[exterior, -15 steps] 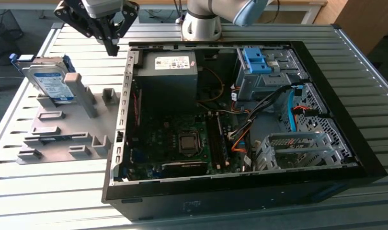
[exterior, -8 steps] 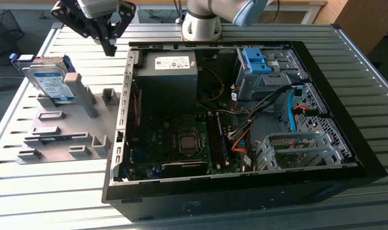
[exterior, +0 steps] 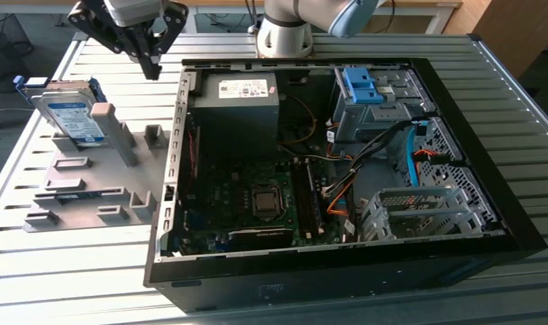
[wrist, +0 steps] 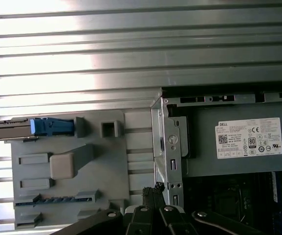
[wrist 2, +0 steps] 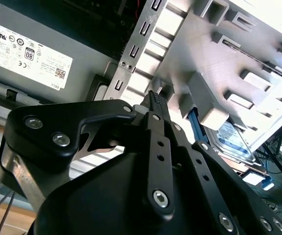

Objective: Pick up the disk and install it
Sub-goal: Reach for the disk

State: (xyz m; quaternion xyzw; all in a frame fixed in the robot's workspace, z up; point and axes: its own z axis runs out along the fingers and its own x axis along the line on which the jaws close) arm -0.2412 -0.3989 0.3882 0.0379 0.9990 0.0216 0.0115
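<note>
over the ribbed metal counter point(exterior: 76, 271), beside the open black computer case point(exterior: 346, 288), the black end effector point(exterior: 153, 72) is hanging pinched together and empty; the flat silver blue-framed disk point(exterior: 71, 116) is leaning in the grey plastic holder point(exterior: 84, 184), well apart.

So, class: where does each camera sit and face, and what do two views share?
Exterior view: off the arm, looking down on the open case, the disk, the gripper.
First wrist view: wrist-mounted, facing down past the gripper.
Second wrist view: wrist-mounted, slanting along the gripper.
Both wrist views share the disk.
</note>
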